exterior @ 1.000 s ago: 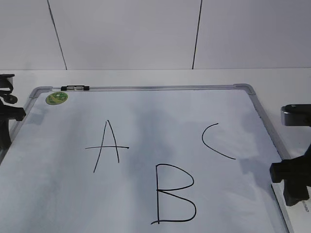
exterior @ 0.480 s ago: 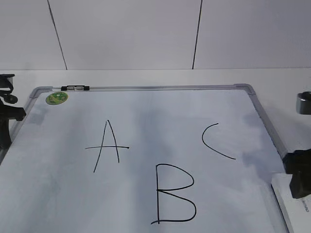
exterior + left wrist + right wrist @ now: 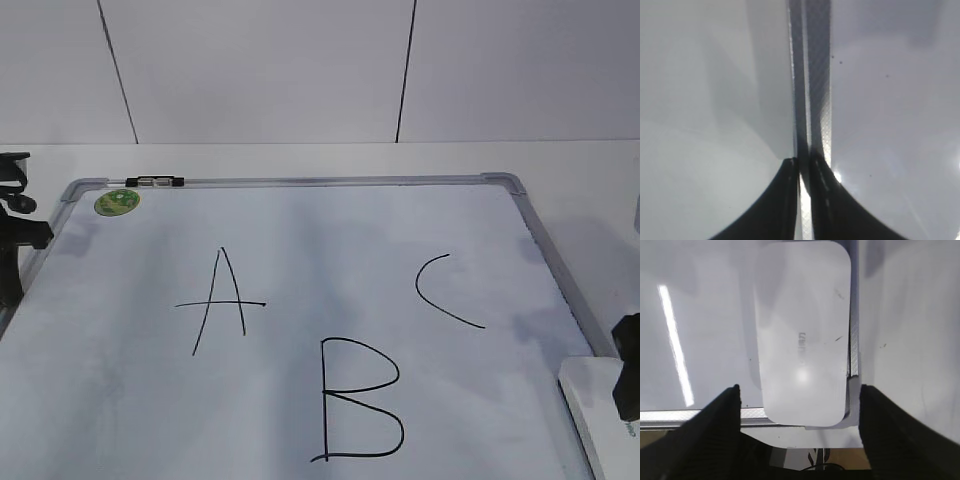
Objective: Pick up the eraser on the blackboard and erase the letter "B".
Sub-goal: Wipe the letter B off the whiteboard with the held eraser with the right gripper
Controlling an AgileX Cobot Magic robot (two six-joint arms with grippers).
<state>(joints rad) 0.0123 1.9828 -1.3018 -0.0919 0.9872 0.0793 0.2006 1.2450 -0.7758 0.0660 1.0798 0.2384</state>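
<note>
Right gripper [image 3: 799, 395] cropped, eraser [image 3: 603, 415] half-cut

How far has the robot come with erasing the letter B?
Nothing is erased: the black marker letter "B" is whole. The open right gripper hangs over the white rounded plastic eraser on the silver-framed white blackboard, without gripping it. Grasping and wiping remain.

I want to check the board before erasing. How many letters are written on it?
3. The "A" is on the left of the blackboard, the "C" on the right, the letter "B" lower in the middle. The board's near edge is out of view.
</note>
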